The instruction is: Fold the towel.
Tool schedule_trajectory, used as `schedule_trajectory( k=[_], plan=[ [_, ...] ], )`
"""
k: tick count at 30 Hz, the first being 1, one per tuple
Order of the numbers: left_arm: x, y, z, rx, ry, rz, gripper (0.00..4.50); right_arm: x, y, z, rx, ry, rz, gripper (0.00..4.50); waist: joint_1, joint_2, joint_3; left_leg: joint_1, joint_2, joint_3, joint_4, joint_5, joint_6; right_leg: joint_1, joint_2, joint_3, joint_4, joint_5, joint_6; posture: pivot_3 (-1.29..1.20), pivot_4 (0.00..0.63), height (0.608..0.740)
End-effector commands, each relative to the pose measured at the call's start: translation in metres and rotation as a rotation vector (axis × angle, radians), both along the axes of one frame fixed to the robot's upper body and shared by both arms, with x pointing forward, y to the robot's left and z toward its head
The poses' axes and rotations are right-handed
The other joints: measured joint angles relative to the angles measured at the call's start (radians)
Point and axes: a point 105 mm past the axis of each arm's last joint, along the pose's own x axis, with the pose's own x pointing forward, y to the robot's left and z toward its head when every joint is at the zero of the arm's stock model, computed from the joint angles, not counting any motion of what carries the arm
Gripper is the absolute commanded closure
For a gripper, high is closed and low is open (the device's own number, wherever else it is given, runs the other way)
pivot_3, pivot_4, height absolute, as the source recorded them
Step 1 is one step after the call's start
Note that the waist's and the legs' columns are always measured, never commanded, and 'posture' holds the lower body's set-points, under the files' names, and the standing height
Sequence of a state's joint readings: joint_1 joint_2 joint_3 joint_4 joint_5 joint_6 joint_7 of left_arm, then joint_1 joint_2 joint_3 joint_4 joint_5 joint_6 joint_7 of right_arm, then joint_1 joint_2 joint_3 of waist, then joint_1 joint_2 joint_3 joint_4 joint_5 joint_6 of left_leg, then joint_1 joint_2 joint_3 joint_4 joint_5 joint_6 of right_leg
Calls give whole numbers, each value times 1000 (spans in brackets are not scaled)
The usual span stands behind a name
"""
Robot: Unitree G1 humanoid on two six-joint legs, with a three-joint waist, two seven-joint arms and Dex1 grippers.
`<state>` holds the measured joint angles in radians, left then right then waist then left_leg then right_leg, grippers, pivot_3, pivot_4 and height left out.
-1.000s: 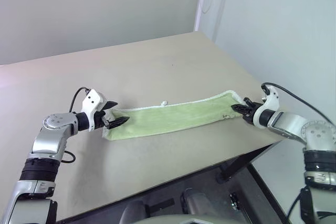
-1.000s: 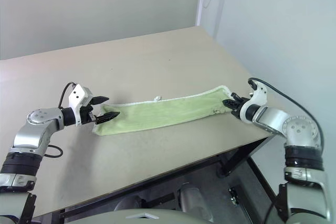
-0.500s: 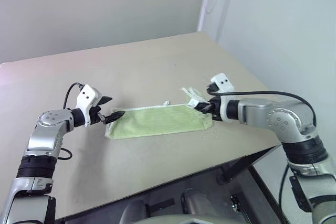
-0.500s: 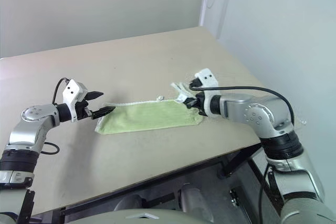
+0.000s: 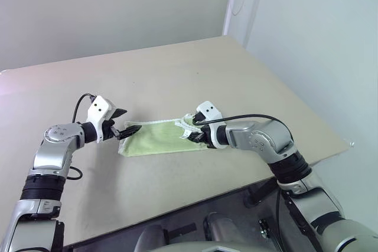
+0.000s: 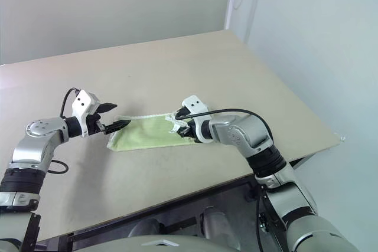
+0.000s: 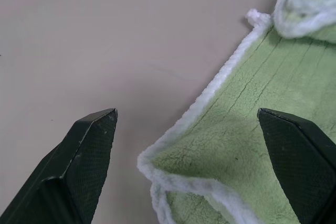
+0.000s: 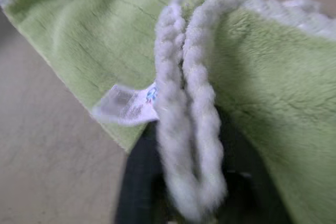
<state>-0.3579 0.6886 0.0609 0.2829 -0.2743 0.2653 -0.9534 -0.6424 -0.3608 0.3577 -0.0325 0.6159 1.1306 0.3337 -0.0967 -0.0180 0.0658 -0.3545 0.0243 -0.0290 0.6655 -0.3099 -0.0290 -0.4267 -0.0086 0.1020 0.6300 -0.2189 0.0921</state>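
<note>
- Item, towel [image 5: 158, 138]: light-green terry with white stitched edging, lying on the tan table [image 5: 177, 75] near its front edge. A second ago it was stretched out as one long strip; now it is reading as a much shorter doubled piece, its right end carried over toward the left end.
- Meaning for the task: this crosswise fold is looking largely made but not yet laid flat, since the carried edge is still bunching up off the lower layer.
- Item, right gripper [image 5: 195, 136]: having swept leftward from the table's right side to near the towel's middle, with the wrist rolled over. The forearm is reaching in from the right and the fingers are angling down toward the cloth.
- Right fingers: the doubled white edging [image 8: 189, 129] is draping over and between them in the right wrist view, with a white loop tag [image 8: 125, 106] hanging just beside. They are looking slightly parted around the hem; whether they are still pinching or already letting go cannot be told.
- Item, left gripper [image 5: 125, 129]: keeping its place at the towel's left end, pointing right and a little downward.
- Left fingers [image 7: 89, 150]: standing wide apart, holding nothing; the towel's left corner [image 7: 152, 161] is lying between them, untouched.
</note>
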Motion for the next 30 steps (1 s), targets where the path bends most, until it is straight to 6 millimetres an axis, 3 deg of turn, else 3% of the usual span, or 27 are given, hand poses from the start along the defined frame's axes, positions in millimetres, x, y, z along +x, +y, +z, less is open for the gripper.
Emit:
schedule_trajectory(
  k=[1, 7, 9, 12, 16, 20, 24, 30],
  plan=[
    [4, 0, 14, -3, -47, 0, 0, 7, 1, 15, 48, -53, -6, 2420, 0, 0, 0, 0, 0, 0, 0, 0, 0, 0, 0, 0, 0, 0, 0, 0, 0, 740],
    [1, 1, 16, -58, -16, 16, 0, -11, 8, 70, 305, -155, 123, 174, 0, 0, 0, 0, 0, -1, 0, 0, 0, 0, 0, -1, 0, -1, 2, 0, 0, 740],
    [-1, 6, 18, -101, 26, 43, 0, -15, 1, 95, 420, -201, 143, 16, 0, 0, 0, 0, 0, -2, 0, 0, 0, 0, 0, -1, 0, -1, 2, 0, 0, 740],
    [-3, 15, 21, -139, 70, 84, 0, -12, -12, 108, 471, -252, 123, 16, -1, 0, 0, 0, 0, -2, 0, 0, 0, 0, 0, -1, 0, -1, 3, 0, 0, 740],
    [-6, 30, 23, -210, 148, 176, 0, 6, -28, 77, 319, -353, 43, 16, -2, 0, 0, 1, 0, -2, 0, 0, 0, 0, 0, -2, 0, -2, 2, 0, 0, 740],
    [-14, 43, 19, -252, 258, 250, 0, 9, -16, 29, 214, -343, 75, 16, -11, 0, 0, 1, 0, -1, 0, 0, 0, 0, 0, -2, 0, -2, 2, 0, 0, 740],
    [-26, 49, 9, -258, 365, 288, 0, 21, -4, -1, 143, -327, 44, 16, -19, 0, 0, 1, 0, -1, 0, 0, 0, 0, 0, -1, 1, -1, 2, 0, 0, 740],
    [-51, 54, -17, -241, 530, 310, 0, 33, -7, -36, -30, -326, 12, 16, -28, -1, 0, 1, 0, -2, 0, 0, 0, 0, -1, -1, 1, -1, 1, 0, 0, 740]
  ],
)
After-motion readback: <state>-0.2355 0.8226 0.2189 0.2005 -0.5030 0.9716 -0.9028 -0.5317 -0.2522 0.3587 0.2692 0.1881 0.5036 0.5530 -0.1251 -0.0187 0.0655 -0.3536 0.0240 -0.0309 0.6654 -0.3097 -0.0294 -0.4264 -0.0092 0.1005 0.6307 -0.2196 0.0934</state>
